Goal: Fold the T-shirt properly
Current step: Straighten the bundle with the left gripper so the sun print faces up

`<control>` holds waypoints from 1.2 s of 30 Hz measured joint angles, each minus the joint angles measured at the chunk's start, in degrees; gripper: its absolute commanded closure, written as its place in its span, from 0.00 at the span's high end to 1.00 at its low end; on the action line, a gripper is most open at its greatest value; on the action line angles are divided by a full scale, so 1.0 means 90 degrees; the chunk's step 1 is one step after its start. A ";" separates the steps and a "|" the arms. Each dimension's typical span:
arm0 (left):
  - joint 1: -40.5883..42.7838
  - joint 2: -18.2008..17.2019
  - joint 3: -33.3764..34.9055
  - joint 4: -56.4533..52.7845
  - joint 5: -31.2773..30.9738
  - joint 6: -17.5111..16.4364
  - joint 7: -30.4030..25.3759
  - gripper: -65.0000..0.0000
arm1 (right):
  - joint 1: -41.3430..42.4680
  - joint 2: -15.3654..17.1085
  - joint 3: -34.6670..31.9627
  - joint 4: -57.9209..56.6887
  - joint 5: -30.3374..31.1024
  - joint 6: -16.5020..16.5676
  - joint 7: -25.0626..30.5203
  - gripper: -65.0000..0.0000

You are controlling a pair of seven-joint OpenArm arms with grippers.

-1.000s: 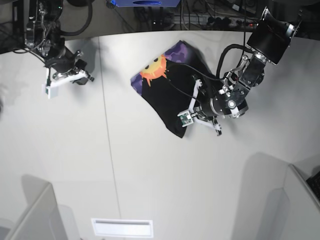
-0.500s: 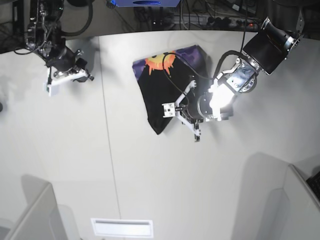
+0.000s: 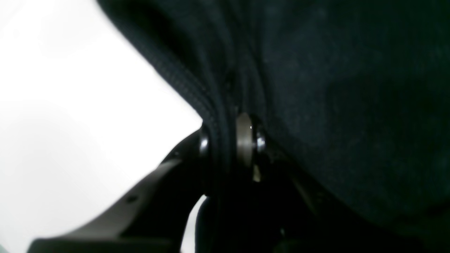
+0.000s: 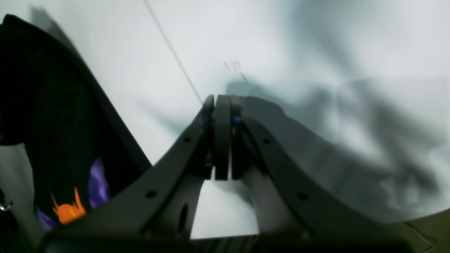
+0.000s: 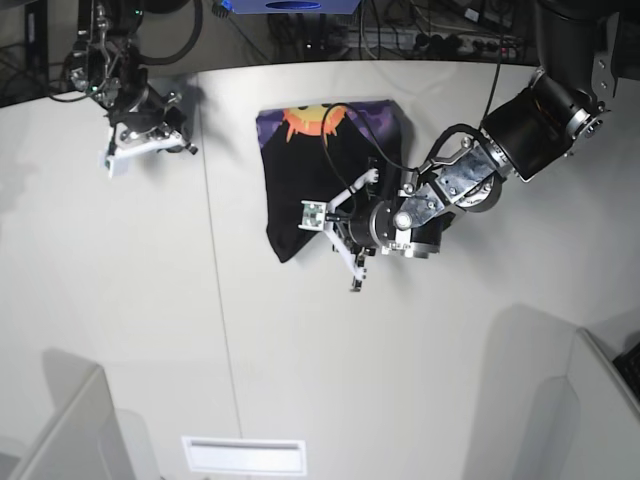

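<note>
left gripper [image 3: 228, 140]: jaws clamped on T-shirt [image 5: 310, 170] hem | right gripper [image 4: 221, 105]: jaws fully closed, empty, well apart from T-shirt | T-shirt: bunched on table [image 5: 200, 350], sun print up

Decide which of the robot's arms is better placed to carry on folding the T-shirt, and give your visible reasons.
Probably the left. The left gripper is already shut on the T-shirt, pinching its black hem. The right gripper is shut on nothing and hangs over the bare table, apart from the shirt.

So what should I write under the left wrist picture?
Left gripper pinching the black T-shirt hem above the white table.
</note>
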 measured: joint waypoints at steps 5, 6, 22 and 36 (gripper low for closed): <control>0.0036 0.0056 0.0027 0.0010 -0.0051 0.0000 -0.0061 0.00 | -0.0223 -0.0151 -0.0017 0.0000 0.0027 0.0007 0.0019 0.00; 0.0036 0.0056 0.0044 0.0005 -0.0049 0.0000 -0.0044 0.00 | -0.0226 -0.0129 -0.0015 0.0000 0.0000 0.0007 0.0036 0.00; 0.0034 0.0138 0.0044 -0.0024 -0.0049 0.0000 -0.0044 0.00 | -0.0211 -0.0143 -0.0012 0.0000 0.0012 0.0007 0.0066 0.00; 0.0034 0.0126 0.0036 -0.0024 -0.0007 -0.0002 -0.0044 0.00 | -0.0206 -0.0138 -0.0012 0.0000 0.0012 0.0007 0.0066 0.00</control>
